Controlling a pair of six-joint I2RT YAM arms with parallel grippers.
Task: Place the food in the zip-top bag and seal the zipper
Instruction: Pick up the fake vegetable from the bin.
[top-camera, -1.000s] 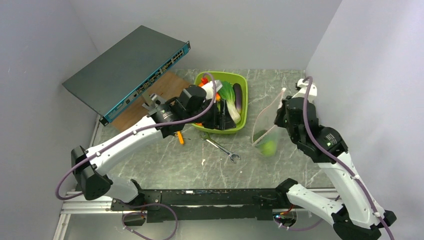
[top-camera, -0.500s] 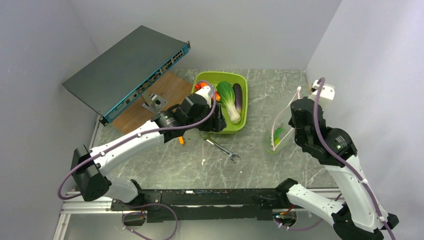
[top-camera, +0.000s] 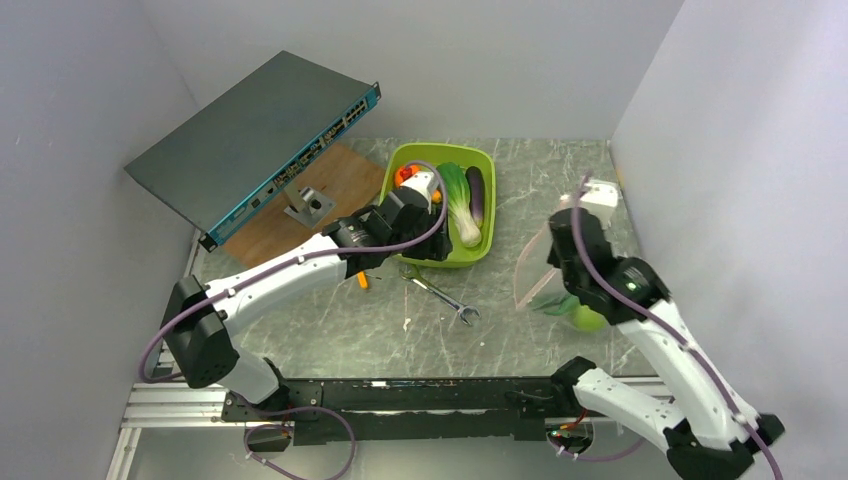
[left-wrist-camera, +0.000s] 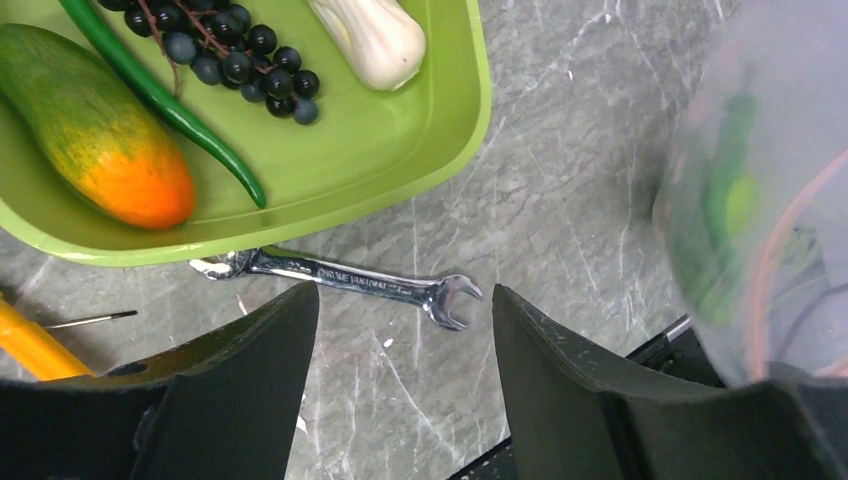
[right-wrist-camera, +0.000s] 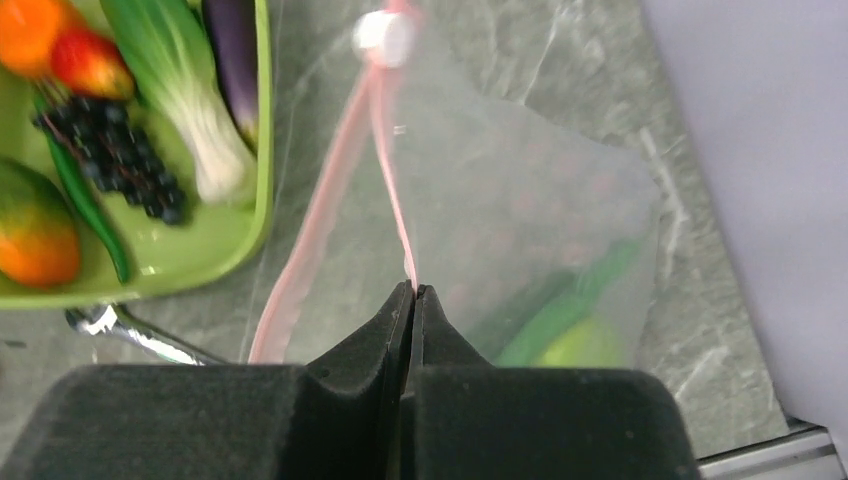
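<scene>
My right gripper is shut on the pink zipper of the clear zip-top bag and holds it up above the table. A round green fruit and a long green piece lie inside the bag. In the top view the bag hangs by my right gripper. My left gripper is open and empty above the wrench, at the front edge of the tub. Grapes, bok choy, eggplant, tomato and orange lie in the tub.
The lime-green tub stands at the back middle. A silver wrench and an orange-handled tool lie in front of it. A network switch leans at the back left over a wooden board. The right wall is close to the bag.
My right gripper swung right, then back left and nearer, carrying the bag; the green fruit inside shifted right. My left wrist turned slightly over the tub's front edge.
</scene>
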